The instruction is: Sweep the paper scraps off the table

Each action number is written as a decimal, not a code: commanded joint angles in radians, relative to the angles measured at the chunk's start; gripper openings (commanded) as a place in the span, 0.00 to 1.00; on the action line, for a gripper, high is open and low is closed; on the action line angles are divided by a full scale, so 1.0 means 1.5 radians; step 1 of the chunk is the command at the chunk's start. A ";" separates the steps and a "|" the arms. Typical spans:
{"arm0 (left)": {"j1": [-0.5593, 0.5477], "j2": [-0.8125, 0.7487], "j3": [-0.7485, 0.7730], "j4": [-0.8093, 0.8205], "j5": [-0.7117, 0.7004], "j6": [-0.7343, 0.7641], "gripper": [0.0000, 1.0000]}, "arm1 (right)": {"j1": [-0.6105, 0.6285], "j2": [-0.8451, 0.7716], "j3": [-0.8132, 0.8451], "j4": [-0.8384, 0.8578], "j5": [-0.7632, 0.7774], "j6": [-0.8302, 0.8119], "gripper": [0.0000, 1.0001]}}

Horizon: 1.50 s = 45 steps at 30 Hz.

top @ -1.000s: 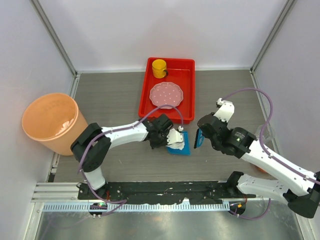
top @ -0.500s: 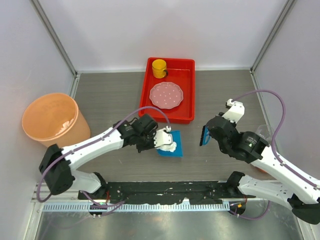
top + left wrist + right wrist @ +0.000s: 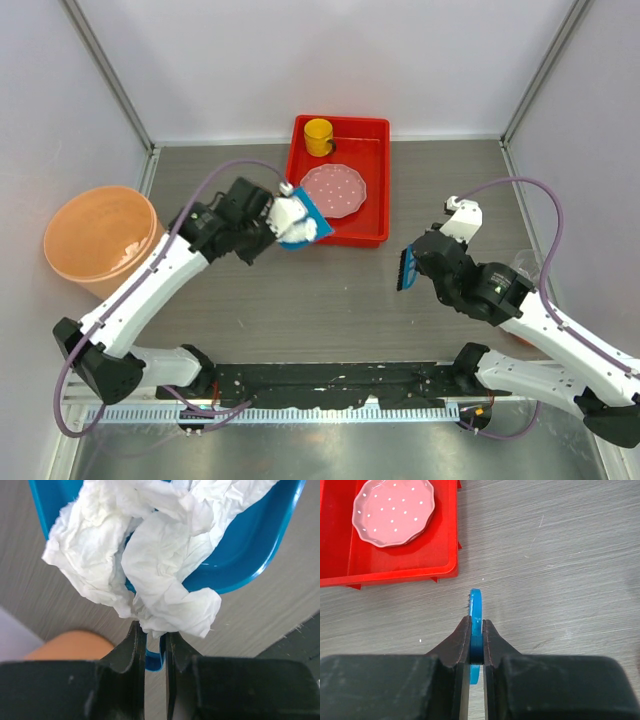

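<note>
In the left wrist view the dustpan (image 3: pixel 260 555) runs off the top edge. The paper scraps (image 3: pixel 160 570) cover most of its inside, and they are bunched so tightly that their number cannot be told. The dustpan's handle disappears inside the left hand (image 3: pixel 154 635). The bucket (image 3: pixel 70 647) is only a blurred orange sliver. In the right wrist view the brush (image 3: pixel 476 602) shows edge-on, its lower part buried in the right hand (image 3: pixel 476 625). The tray (image 3: pixel 395 572) and the plate (image 3: pixel 395 512) are cut by the picture's edge.

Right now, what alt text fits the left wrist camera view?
Crumpled white paper scraps fill a blue dustpan, which the left gripper clamps by its handle over the grey table. An orange bin shows at lower left.
</note>
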 commanded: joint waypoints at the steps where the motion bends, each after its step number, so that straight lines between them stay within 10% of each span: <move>1: 0.104 0.005 0.079 -0.067 -0.039 -0.021 0.00 | 0.002 -0.011 0.000 0.035 0.011 -0.027 0.01; 13: 0.270 -0.004 0.201 -0.175 -0.136 0.046 0.00 | 0.003 -0.047 -0.036 0.059 0.026 -0.078 0.01; 27: 0.694 -0.043 0.262 -0.153 -0.140 0.224 0.00 | 0.002 -0.023 -0.045 0.111 0.025 -0.148 0.01; 45: 0.782 -0.236 -0.192 0.621 -0.476 0.889 0.00 | 0.002 0.009 -0.054 0.173 0.008 -0.210 0.01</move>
